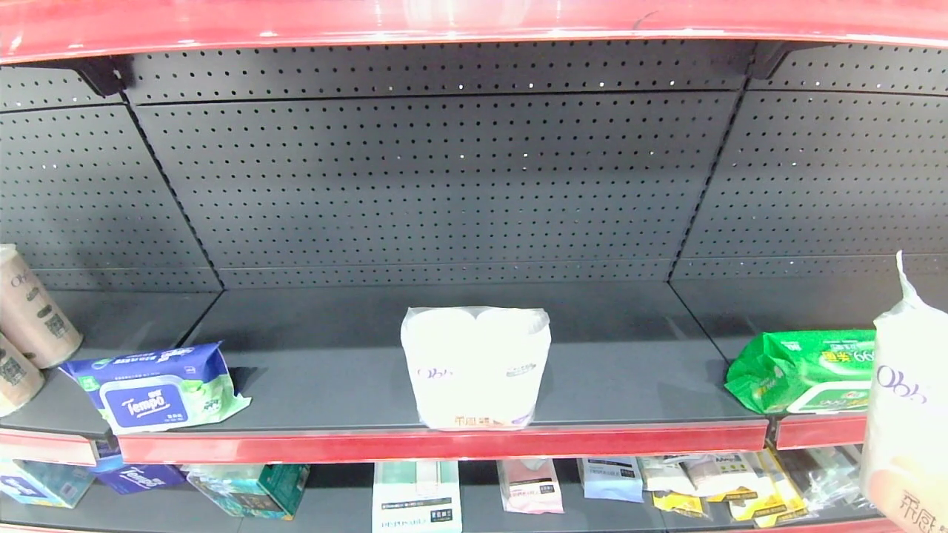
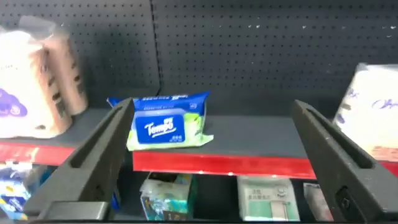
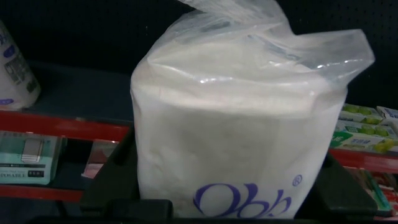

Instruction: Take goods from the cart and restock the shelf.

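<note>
Right gripper (image 3: 227, 177): clamped on bagged tissue pack (image 3: 236, 124), held off right end of shelf (image 1: 444, 443), not yet placed. Left gripper (image 2: 211, 109): jaws spread, empty, facing blue wipes pack (image 2: 166, 121). Matching pack (image 1: 476, 368) stands centre-front on shelf. Judged: restocking partly done.

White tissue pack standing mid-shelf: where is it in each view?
Head view: white tissue pack stands centre, at the shelf's front edge.
Left wrist view: the pack is cut off at the picture's edge, past the blue wipes pack.
Right wrist view: the pack is a sliver at the edge, beyond the held pack.
Shared landmark: the red shelf lip.
</note>
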### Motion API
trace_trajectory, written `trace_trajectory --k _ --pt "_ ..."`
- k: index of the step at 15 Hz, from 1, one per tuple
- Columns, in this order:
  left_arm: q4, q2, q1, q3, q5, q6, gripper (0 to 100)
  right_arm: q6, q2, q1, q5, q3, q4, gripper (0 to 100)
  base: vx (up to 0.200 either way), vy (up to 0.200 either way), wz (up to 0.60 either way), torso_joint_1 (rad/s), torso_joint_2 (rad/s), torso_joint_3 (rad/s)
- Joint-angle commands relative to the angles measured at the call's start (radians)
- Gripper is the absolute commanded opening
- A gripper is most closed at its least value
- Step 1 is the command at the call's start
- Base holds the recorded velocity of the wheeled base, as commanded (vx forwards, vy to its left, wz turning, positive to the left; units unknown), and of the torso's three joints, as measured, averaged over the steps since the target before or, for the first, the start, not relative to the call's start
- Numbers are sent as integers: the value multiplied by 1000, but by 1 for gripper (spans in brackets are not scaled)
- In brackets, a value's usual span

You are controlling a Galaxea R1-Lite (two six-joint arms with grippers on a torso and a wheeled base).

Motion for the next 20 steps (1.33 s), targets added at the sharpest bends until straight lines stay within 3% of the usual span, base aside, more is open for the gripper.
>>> trace_trajectory --k 1,3,5,14,15,17,19,20 --pt "90 -6 0 -44 84 -6 100 -16 13 4 0 -18 -2 0 0 0 0 0 0 0" --pt "189 -4 3 -90 152 -2 100 -18 33 4 3 -36 -3 0 0 0 0 0 0 0" --pt "194 -15 6 -78 204 -2 100 -16 39 1 0 -46 -2 0 0 0 0 0 0 0" --pt "177 -15 6 -44 190 -3 100 -12 44 -2 -2 -43 -3 0 0 0 467 2 0 0" --pt "151 -15 6 -26 170 -3 100 -12 48 -2 -2 -44 -5 0 0 0 0 0 0 0" --pt "31 -15 6 34 46 4 100 -12 76 -2 -2 -44 -13 0 0 0 0 0 0 0" --pt "34 -15 6 34 -29 9 100 -4 128 3 6 -49 -22 0 0 0 0 0 0 0" --pt "48 -15 6 34 -39 11 100 25 171 6 14 -44 -42 0 0 0 0 0 0 0"
